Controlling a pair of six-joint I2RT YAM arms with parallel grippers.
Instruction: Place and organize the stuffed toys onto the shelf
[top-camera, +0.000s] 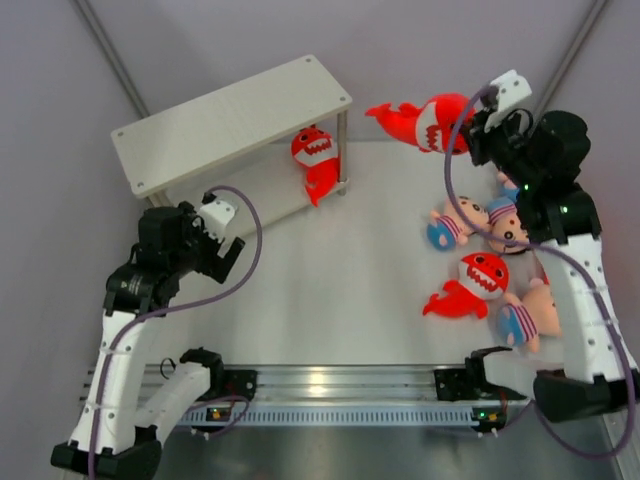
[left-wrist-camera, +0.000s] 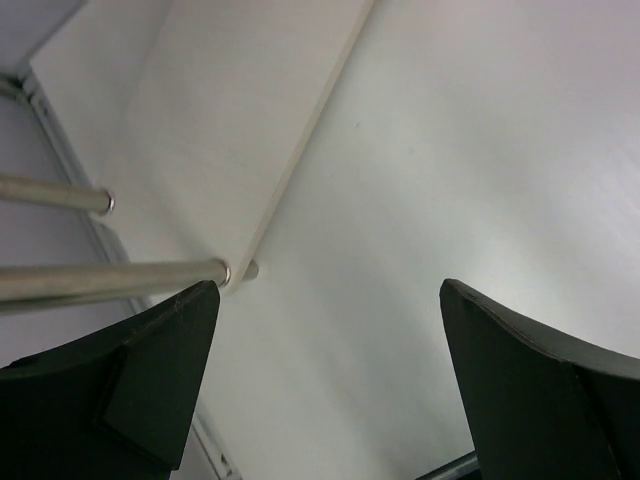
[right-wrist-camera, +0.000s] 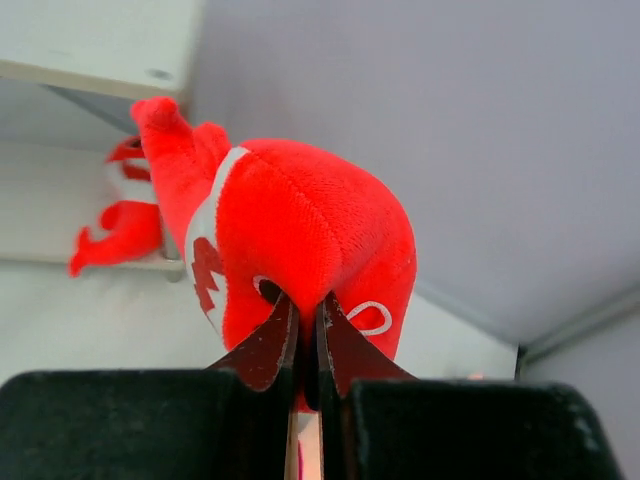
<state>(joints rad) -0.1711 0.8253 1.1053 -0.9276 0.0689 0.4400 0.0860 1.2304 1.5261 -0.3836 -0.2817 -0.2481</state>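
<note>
Shelf (top-camera: 230, 115): white, two boards; far left of the table (top-camera: 350, 290)
Shelved shark (top-camera: 317, 160): on the lower board at its right end, beside the leg; toothy mouth showing
Right claw (right-wrist-camera: 305, 305): my fingers pinched almost together into a red shark (right-wrist-camera: 300, 230); it hangs clear of the table, right of the shelf
Left claw (left-wrist-camera: 330, 300): my jaws wide apart, nothing between them; just beside the shelf's near edge
Loose toys: another shark (top-camera: 475, 280) and striped boy dolls (top-camera: 455, 222) bunched on the table's right side, under my right arm
</note>
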